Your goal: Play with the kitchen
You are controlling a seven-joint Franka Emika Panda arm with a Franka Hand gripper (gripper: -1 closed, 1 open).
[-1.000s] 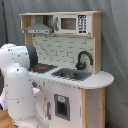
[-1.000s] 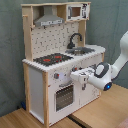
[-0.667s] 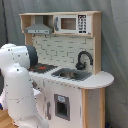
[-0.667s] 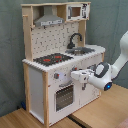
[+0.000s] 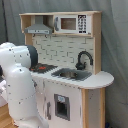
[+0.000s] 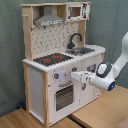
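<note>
Scene: tall white and light-wood toy kitchen (image 6: 55, 65) stands on wooden floor, facing you | Hand: white gripper (image 6: 75, 75) at its front panel near the knobs (image 6: 56, 76); finger state I cannot tell | Handling: rigid, probably light, may tip; take small knobs or oven door (image 6: 64, 96), press gently.

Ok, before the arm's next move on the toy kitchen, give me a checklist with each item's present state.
1. Gripper close to the kitchen front, near the knobs: ok.
2. Finger state: cannot tell.
3. Contact with a knob: cannot tell.
4. Oven door shut: ok.
5. Stovetop bare, in the second exterior view: ok.
6. Gripper seen in the first exterior view: not ok, the arm hides it.
</note>
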